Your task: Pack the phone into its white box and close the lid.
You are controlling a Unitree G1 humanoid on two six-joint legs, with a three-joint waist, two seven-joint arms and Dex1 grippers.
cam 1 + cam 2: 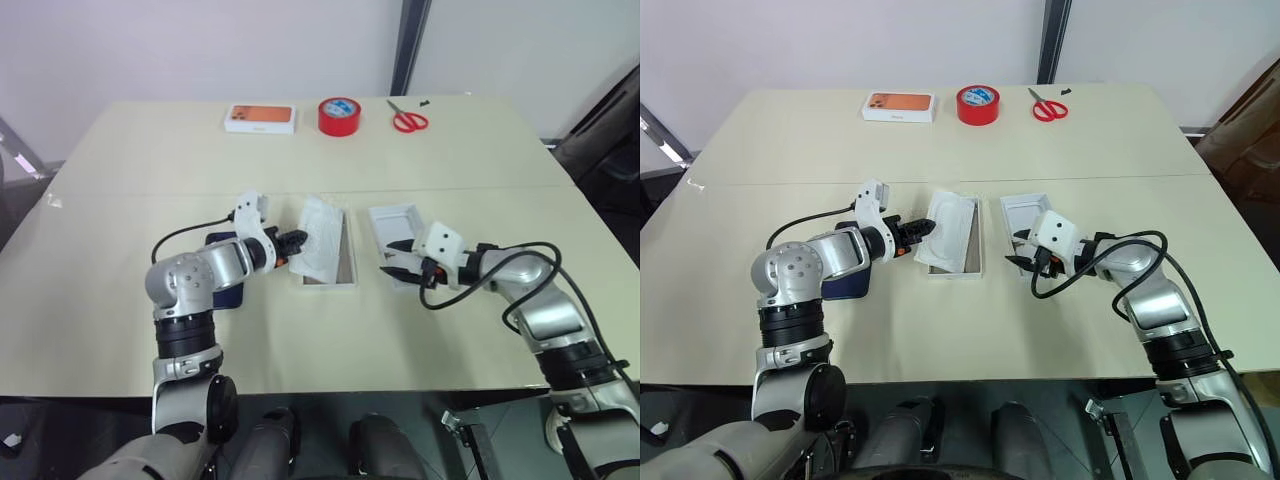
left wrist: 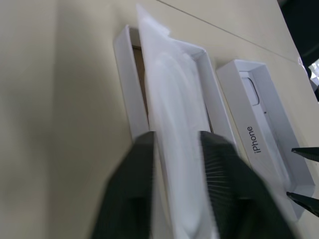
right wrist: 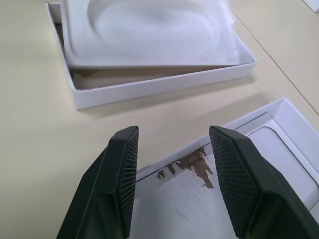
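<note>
I am pinching the thin, bendy white insert (image 1: 322,238) by its edge with my left hand (image 1: 297,243) over the box (image 1: 346,262), my right hand (image 1: 392,258) spread above the lid (image 1: 397,228), while the slippery phone (image 1: 226,290) is lying under my left arm.

Even bright light, soft shadows (wrist views slightly blurred)
</note>
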